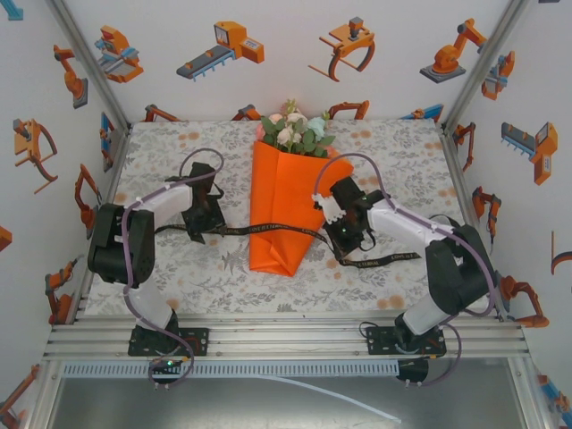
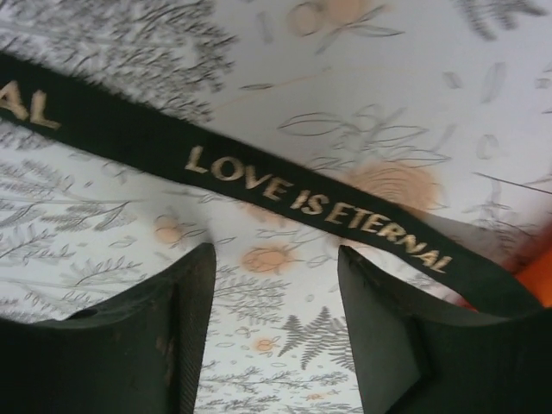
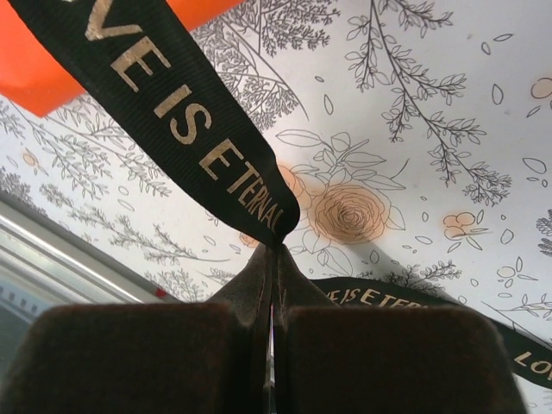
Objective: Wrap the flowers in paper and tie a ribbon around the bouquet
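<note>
The paper [image 1: 284,210] is plain bright orange. At its wide end the flowers [image 1: 298,131] are pink, white and pale blue-green among green leaves. Across the paper runs the ribbon [image 2: 319,203], black with pale gold capitals reading "LOVE IS ETERNAL". Under the paper the surface [image 1: 402,152] is pale grey, printed with fine dark-grey ferns and peach roses. Behind the paper the walls [image 1: 268,89] are white with orange-and-grey robot pictures. The right end effector [image 3: 274,254] is near-black.

cover: grey floral table cover [image 1: 206,268]; walls [image 1: 295,89]: white, orange robot stickers [image 1: 223,49]; front: aluminium rail [image 1: 286,340]
</note>
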You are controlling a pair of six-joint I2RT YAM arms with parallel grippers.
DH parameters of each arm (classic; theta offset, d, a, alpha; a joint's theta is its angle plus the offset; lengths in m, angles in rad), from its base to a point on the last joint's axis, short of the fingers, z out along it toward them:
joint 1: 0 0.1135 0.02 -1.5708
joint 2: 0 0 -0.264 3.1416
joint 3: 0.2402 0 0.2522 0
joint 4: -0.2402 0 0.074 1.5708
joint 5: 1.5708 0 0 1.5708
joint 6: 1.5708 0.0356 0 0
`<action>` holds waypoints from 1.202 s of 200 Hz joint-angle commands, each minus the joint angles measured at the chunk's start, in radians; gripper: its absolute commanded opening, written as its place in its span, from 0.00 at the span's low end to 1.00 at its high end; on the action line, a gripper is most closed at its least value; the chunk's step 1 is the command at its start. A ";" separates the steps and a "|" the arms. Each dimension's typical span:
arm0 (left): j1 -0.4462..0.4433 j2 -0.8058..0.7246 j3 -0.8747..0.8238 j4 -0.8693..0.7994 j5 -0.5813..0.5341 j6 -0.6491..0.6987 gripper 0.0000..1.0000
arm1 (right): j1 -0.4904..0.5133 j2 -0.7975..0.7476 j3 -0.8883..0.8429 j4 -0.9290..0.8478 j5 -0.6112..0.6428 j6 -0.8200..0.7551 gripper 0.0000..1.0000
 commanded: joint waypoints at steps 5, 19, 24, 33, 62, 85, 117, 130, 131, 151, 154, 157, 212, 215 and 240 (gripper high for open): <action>0.001 -0.005 -0.063 -0.072 -0.062 -0.071 0.34 | 0.006 -0.076 -0.065 0.078 0.024 0.088 0.02; 0.001 -0.025 -0.093 -0.058 -0.066 -0.089 0.16 | 0.006 -0.107 -0.098 0.108 0.024 0.107 0.02; 0.000 -0.038 -0.102 -0.050 -0.066 -0.097 0.13 | 0.006 -0.118 -0.109 0.120 0.022 0.112 0.03; -0.001 -0.077 -0.129 -0.015 -0.051 -0.094 0.13 | 0.007 -0.135 -0.119 0.121 0.025 0.110 0.03; -0.008 -0.197 -0.144 0.066 -0.069 -0.126 0.46 | 0.008 -0.154 -0.123 0.152 0.020 0.125 0.03; -0.016 -0.185 -0.096 0.043 -0.167 -0.224 0.53 | 0.008 -0.138 -0.126 0.205 0.004 0.176 0.03; -0.022 -0.084 -0.029 0.017 -0.198 -0.334 0.58 | 0.008 -0.131 -0.123 0.233 -0.002 0.201 0.04; -0.027 -0.051 -0.014 0.035 -0.191 -0.338 0.60 | 0.008 -0.137 -0.125 0.235 -0.002 0.200 0.04; -0.028 -0.049 -0.013 0.035 -0.192 -0.338 0.60 | 0.008 -0.137 -0.125 0.235 -0.002 0.200 0.03; -0.039 -0.019 0.006 0.043 -0.206 -0.332 0.61 | 0.008 -0.145 -0.127 0.226 0.003 0.197 0.04; -0.040 -0.016 0.008 0.044 -0.207 -0.329 0.61 | 0.008 -0.146 -0.126 0.224 0.004 0.197 0.03; -0.040 -0.012 0.011 0.043 -0.206 -0.327 0.61 | 0.008 -0.146 -0.127 0.224 0.005 0.198 0.04; -0.045 0.088 0.038 -0.021 -0.242 -0.296 0.58 | 0.008 -0.159 -0.123 0.217 -0.008 0.207 0.03; -0.045 0.093 0.037 -0.020 -0.243 -0.294 0.57 | 0.008 -0.161 -0.124 0.218 -0.007 0.206 0.03; -0.045 0.120 0.029 0.003 -0.227 -0.279 0.43 | 0.008 -0.171 -0.122 0.212 -0.004 0.207 0.04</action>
